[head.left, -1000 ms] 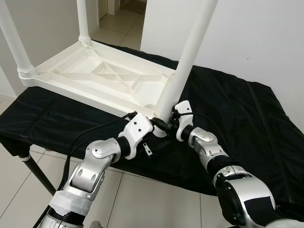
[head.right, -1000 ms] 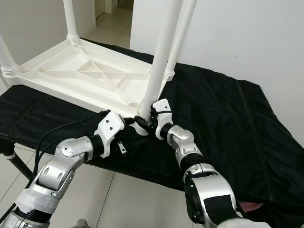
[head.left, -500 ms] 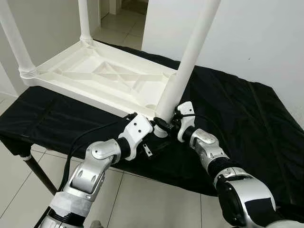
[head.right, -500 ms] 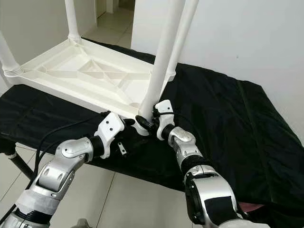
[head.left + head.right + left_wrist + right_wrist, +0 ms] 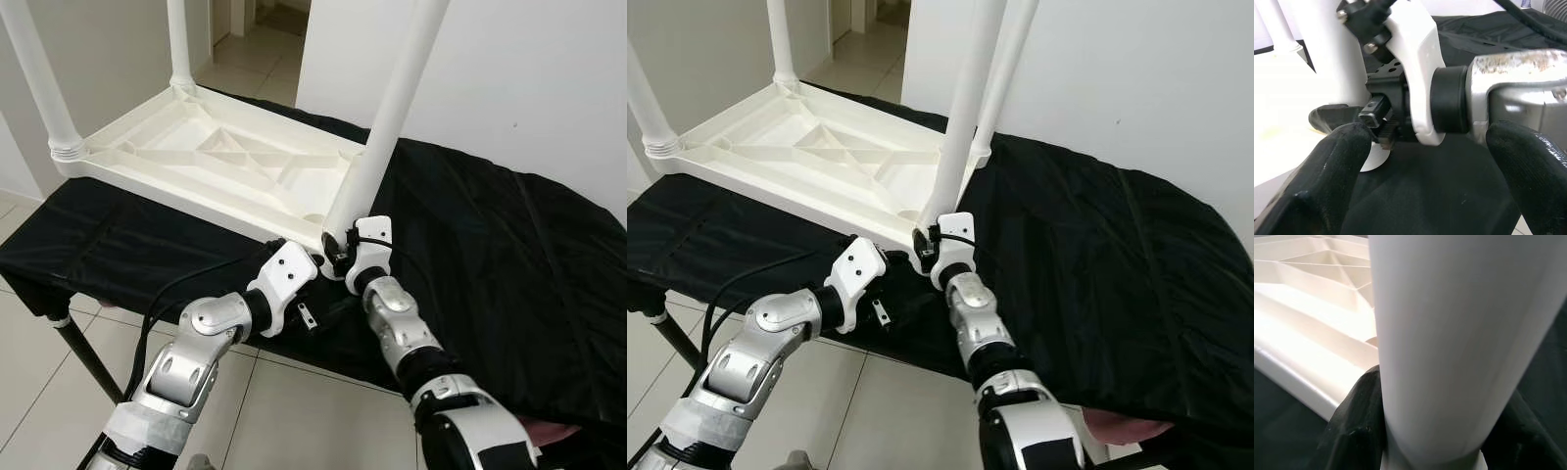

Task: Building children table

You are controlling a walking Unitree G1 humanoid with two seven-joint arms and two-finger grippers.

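Right wrist view: the right hand (image 5: 1430,431) clamps the white leg (image 5: 377,147). Left hand (image 5: 1420,161), fingers apart, hovers just beside it over the black surface (image 5: 490,255).

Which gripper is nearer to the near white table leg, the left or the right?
Right. The right gripper is closed around the base of the table leg, with its fingers on both sides. The left gripper is open beside the base, not touching the leg.

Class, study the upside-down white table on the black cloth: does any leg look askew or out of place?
No. The near leg, held at its base by the right gripper, stands upright like the other legs. Its foot sits at the table top's near corner; whether it is seated cannot be told.
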